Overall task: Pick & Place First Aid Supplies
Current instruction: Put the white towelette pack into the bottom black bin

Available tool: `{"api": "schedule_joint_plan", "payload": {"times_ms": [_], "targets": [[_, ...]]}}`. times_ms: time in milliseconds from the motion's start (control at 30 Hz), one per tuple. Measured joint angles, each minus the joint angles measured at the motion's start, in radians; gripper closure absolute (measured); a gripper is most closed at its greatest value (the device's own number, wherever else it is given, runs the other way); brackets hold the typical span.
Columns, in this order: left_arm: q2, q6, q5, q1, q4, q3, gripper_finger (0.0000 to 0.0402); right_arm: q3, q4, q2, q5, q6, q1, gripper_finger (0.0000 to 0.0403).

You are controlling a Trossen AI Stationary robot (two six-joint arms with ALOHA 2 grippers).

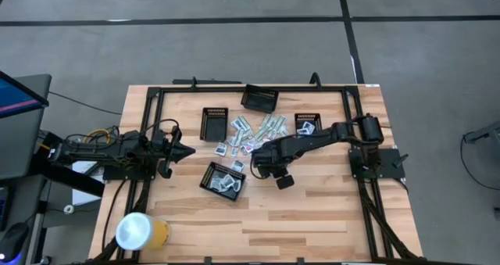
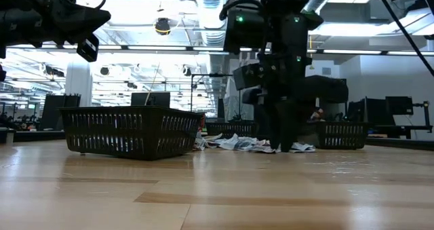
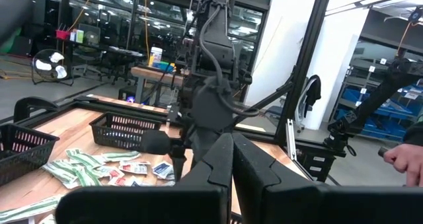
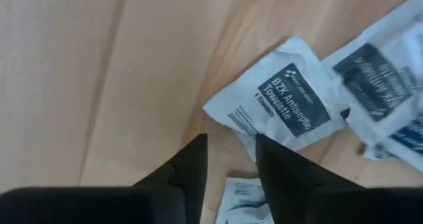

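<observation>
Near the front edge of the wooden bench (image 1: 312, 210), on its left, lies a yellow and white roll (image 1: 141, 231). Farther in, just left of centre, stands a black mesh tray (image 1: 224, 179) with several white sachets inside it.

The right gripper (image 1: 258, 170) is down at the bench just right of that tray, at the near edge of the scattered first aid supplies (image 1: 258, 134). In its wrist view the jaws stand parted with bare wood showing between them, grasping nothing. Just beyond the fingertips (image 4: 192, 159) lies a white sachet printed "BZK Antiseptic Towelette" (image 4: 284, 105), flat on the wood and apart from both fingers; another sachet (image 4: 377, 69) overlaps its edge, and a third peeks out below the jaws.

The left gripper (image 1: 186, 151) hangs over the left part of the bench, well apart from the supplies, its jaws clenched together and empty.

Beyond the right gripper the supplies spread across the middle of the bench: squarish white sachets with blue or red marks, and slim pale green strips (image 3: 76, 166) farther back. Three more mesh trays (image 1: 260, 99) ring the pile on its far side.

In the left wrist view a person's hand (image 3: 404, 159) shows in the room past the bench.
</observation>
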Motion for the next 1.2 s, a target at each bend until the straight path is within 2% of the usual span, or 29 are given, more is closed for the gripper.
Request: {"api": "schedule_joint_plan", "payload": {"times_ms": [167, 367, 900, 1200], "targets": [[0.0, 0.0, 0.0, 0.0, 0.0, 0.0, 0.0394, 0.001, 0.009, 0.0, 0.044, 0.001, -0.002, 0.0271], [0.0, 0.0, 0.0, 0.0, 0.0, 0.0, 0.0394, 0.0, -0.033, 0.0, 0.083, 0.001, 0.029, 0.0284], [0.0, 0.0, 0.0, 0.0, 0.0, 0.0, 0.0394, 0.001, -0.006, 0.0, 0.116, -0.075, 0.054, 0.0305], [0.0, 0.0, 0.0, 0.0, 0.0, 0.0, 0.0394, 0.001, 0.111, 0.0, 0.109, -0.121, 0.039, 0.0305]]}}
